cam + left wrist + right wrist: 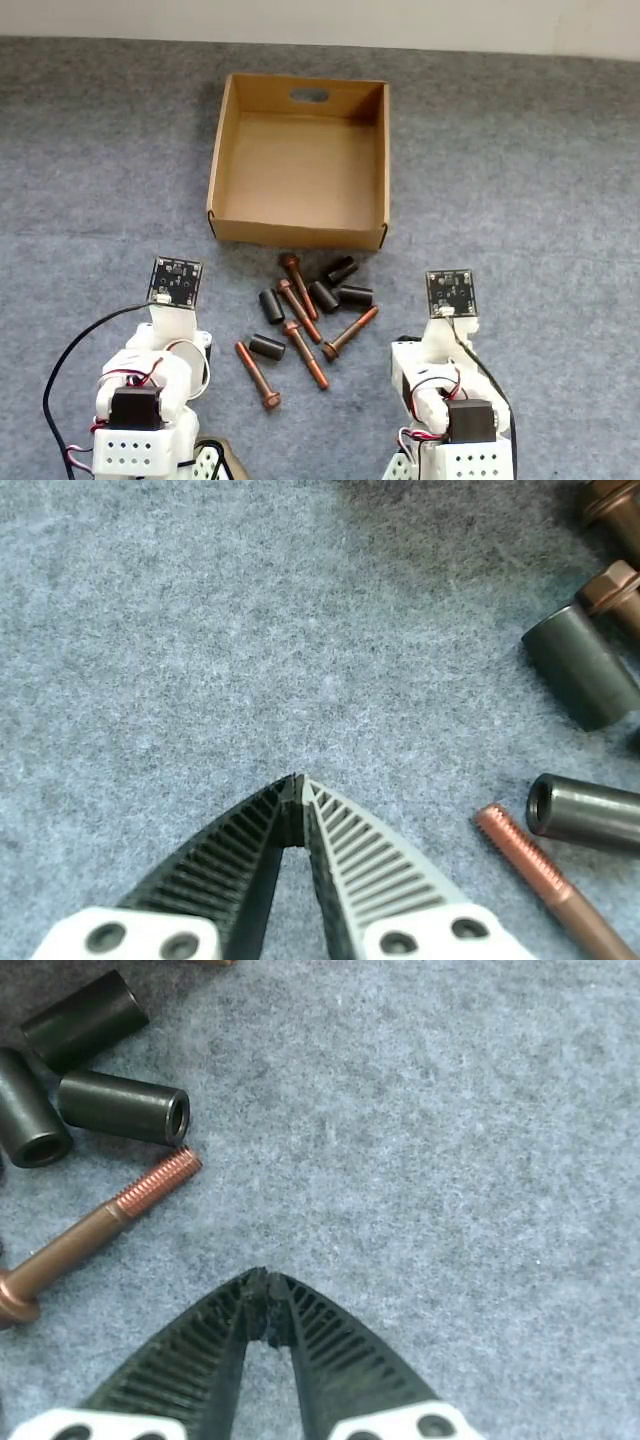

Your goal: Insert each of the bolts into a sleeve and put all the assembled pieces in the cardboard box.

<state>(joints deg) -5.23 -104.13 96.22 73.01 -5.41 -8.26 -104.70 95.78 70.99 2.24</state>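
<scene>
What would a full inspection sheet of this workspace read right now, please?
Surface: grey felt, flat.
Job's things: five copper bolts and five dark sleeves lie loose in a pile, none assembled; cardboard box just beyond the pile, nothing in it.
Clutter: brown corner by the left arm base, cannot tell what.
Claws: left claw shut on nothing, over bare felt beside the pile; right claw likewise.
Cables: black cable loops out from the left arm; coloured wires on it.
Surroundings: pale strip past the felt's far edge.
</scene>
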